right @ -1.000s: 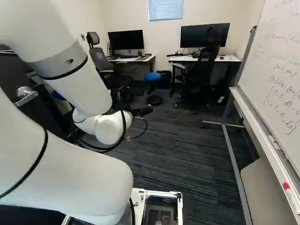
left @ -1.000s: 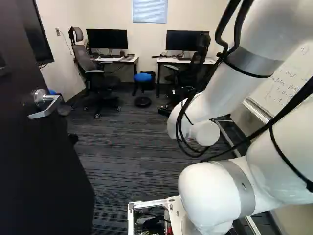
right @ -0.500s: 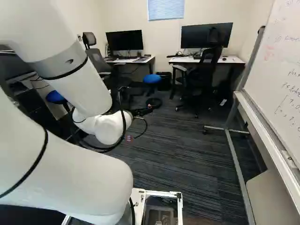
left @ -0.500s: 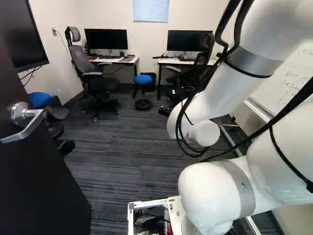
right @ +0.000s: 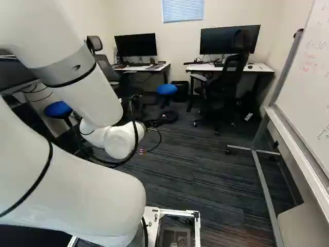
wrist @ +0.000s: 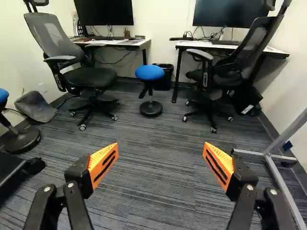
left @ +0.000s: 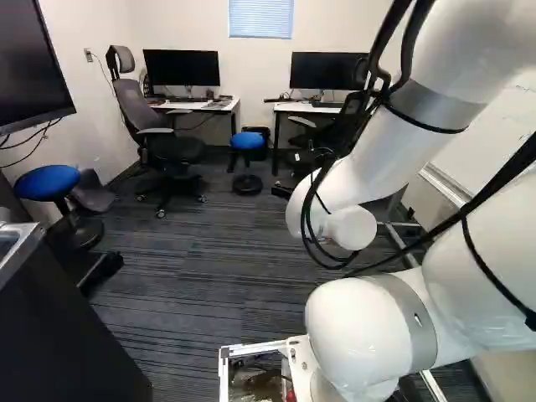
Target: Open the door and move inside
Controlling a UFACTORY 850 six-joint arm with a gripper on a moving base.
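Observation:
The dark door [left: 71, 335] fills the lower left of the left base view, with silvery metal at its upper edge; whether that is the handle I cannot tell. Beyond the folded white arm, a black part of my gripper [right: 153, 123] shows in the right base view, well right of the door and over the room's floor. In the wrist view the gripper [wrist: 160, 147] is spread wide, its orange pads far apart and only carpet [wrist: 158, 177] between them. No door surface is recognisable there.
A blue stool [left: 48, 182] stands beyond the door. Two desks, office chairs [wrist: 88, 76] [wrist: 211, 81] and another blue stool [wrist: 150, 73] line the far side. A whiteboard on a metal frame [right: 262, 185] runs along the right.
The base has moved forward into the room. The door and its handle have slid left and nearer in the left base view, uncovering the blue stool and wall screen. The arm holds its pose.

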